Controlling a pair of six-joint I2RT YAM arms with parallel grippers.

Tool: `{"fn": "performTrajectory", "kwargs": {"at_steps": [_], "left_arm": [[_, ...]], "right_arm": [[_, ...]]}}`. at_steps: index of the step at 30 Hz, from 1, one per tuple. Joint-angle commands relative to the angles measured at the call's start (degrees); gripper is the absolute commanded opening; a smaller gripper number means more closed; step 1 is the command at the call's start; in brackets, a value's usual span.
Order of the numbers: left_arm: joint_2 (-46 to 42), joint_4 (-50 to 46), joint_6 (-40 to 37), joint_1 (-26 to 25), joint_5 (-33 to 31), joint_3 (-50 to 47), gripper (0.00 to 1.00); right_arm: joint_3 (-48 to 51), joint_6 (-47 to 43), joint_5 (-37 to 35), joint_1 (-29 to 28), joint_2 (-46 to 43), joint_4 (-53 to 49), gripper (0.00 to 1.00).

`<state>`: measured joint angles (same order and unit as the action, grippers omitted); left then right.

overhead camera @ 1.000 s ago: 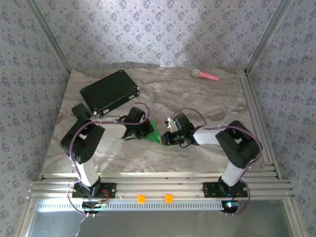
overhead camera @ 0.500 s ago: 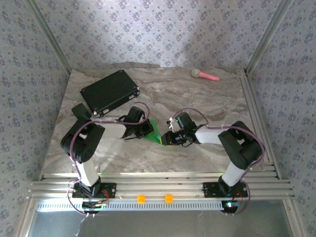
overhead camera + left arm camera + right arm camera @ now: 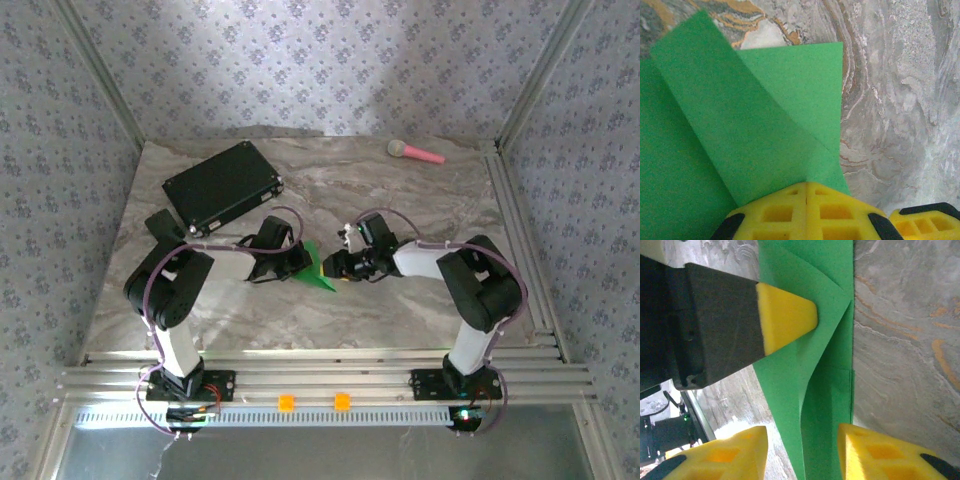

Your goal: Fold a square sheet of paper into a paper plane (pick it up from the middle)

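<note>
green paper sheet (image 3: 318, 270), flap folded diagonally over — left jaws closed atop it, rt jaws apart

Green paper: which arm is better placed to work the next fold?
Right, probably. The right fingers stand open astride the folded edge of the green paper, apparently free to move; the left fingers are shut, pressing a flap down on the table.

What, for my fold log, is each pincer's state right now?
Left pincer: shut, its tip pressing on the green sheet.
Right pincer: open, straddling the sheet's edge, gripping nothing.
</note>
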<state>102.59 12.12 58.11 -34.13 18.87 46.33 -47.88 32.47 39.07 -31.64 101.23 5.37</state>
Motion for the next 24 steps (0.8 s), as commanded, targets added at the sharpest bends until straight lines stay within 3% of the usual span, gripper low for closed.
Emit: {"fn": "performTrajectory", "kwargs": {"at_steps": [1, 8, 17, 24], "left_arm": [[2.05, -2.23, -0.98, 0.29, 0.15, -1.15, 0.05], [2.18, -2.54, -1.2, 0.25, 0.03, -1.16, 0.05], [2.53, -2.92, -1.03, 0.29, -0.26, -1.32, 0.05], [2.62, -3.96, -0.93, 0.38, -1.13, -1.41, 0.05]], "right_arm": [[-1.47, -0.21, 1.88, -0.11, 1.99, -2.82, 0.33], [-0.29, -1.18, 3.14, -0.7, 1.78, -3.26, 0.17], [2.75, -1.44, 3.41, -0.93, 2.02, -2.43, 0.05], [5.29, -1.61, 2.27, -1.51, 2.55, -1.96, 0.05]]}}
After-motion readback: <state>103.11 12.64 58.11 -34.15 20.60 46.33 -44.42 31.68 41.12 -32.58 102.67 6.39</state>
